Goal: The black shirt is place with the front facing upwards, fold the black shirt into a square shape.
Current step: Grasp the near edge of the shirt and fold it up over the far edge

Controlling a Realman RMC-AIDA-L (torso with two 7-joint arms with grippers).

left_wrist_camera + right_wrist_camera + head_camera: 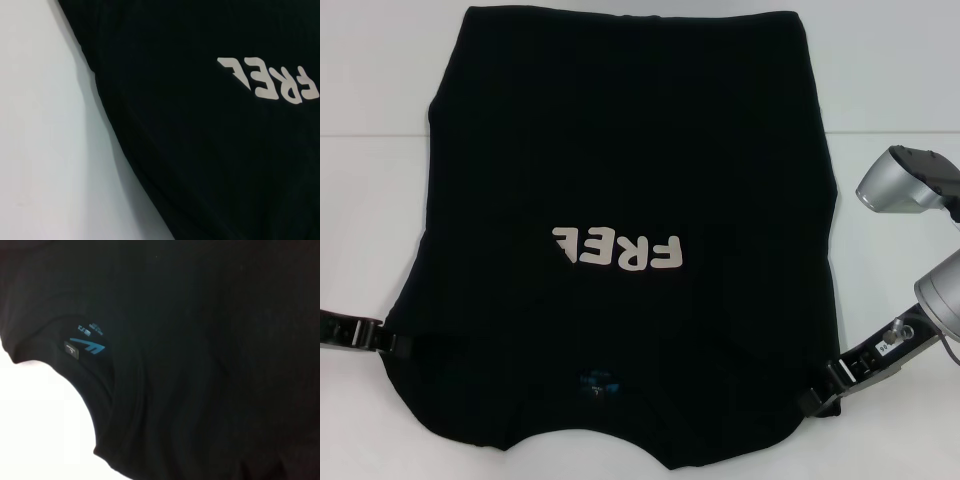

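The black shirt (pixel 630 150) lies flat on the white table, front up, with its collar at the near edge. Its white letters (pixel 618 252) read upside down and the small blue neck label (pixel 598 382) sits near the collar. My left gripper (pixel 400 342) is at the shirt's near left shoulder edge, touching the cloth. My right gripper (pixel 820 392) is at the near right shoulder edge, also against the cloth. The left wrist view shows the shirt's side edge (pixel 200 150) and the letters (pixel 272 82). The right wrist view shows the collar and label (pixel 90 342).
The white table (pixel 370 150) shows bare on both sides of the shirt. My right arm's silver links (pixel 910 185) stand above the table at the right edge. The shirt's hem reaches the far edge of the view.
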